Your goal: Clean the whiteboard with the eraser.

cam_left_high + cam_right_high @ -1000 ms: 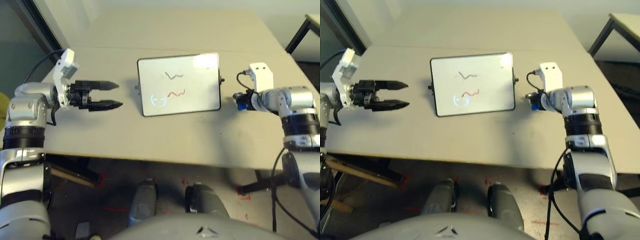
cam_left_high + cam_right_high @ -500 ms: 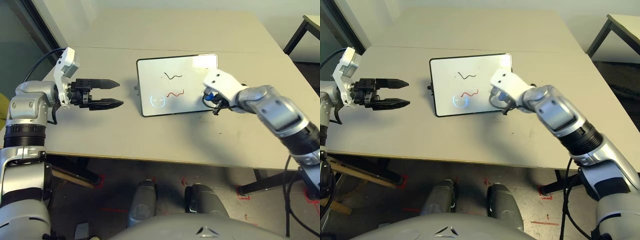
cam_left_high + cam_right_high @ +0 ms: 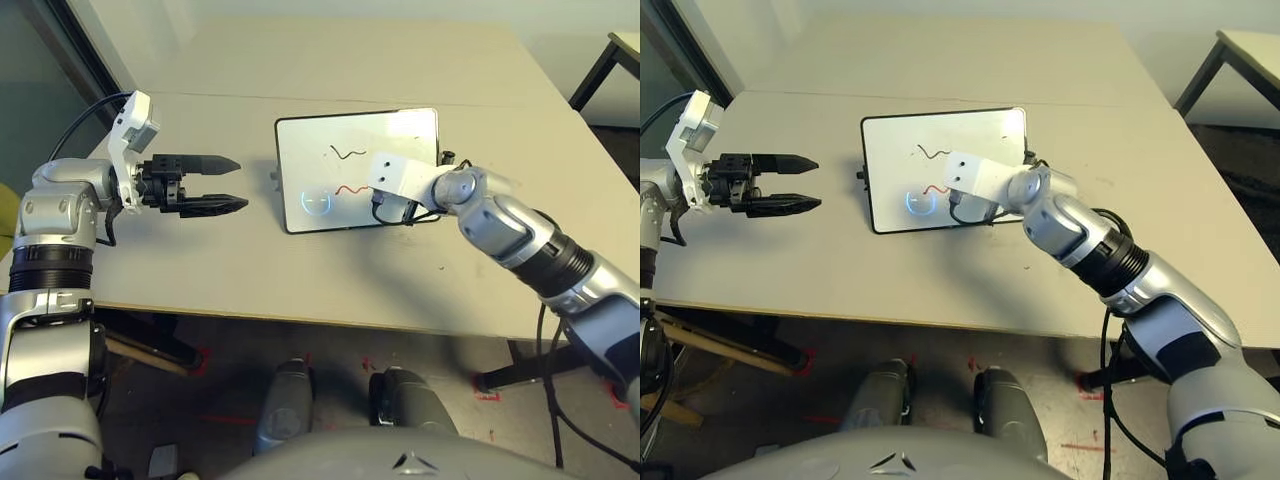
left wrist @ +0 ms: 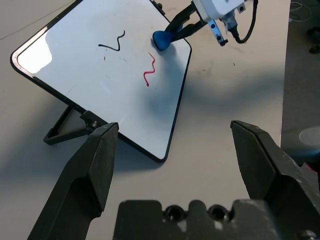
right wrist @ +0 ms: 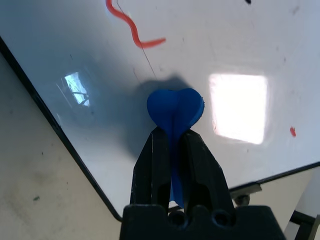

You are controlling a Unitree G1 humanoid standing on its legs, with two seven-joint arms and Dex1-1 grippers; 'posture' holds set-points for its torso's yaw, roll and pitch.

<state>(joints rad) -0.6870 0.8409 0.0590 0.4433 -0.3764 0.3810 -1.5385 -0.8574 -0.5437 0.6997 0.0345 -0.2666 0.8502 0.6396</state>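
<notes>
Right claw (image 5: pixel 172 145) now over whiteboard (image 3: pixel 330 135), centre frame on worktop (image 3: pixel 300 270) — a second ago it hung off board's right edge. Swung in leftward, wrist rolled. Fingers pinching blue eraser (image 5: pixel 175 111) tight, block poised just right of red squiggle (image 4: pixel 150 70); contact with surface unclear. Black squiggle (image 3: pixel 348 152) above, untouched. Left claw (image 3: pixel 215 184) at frame left, spread wide, empty, unmoved. Both marks intact: wiping looks about to start, red one likely first.
</notes>
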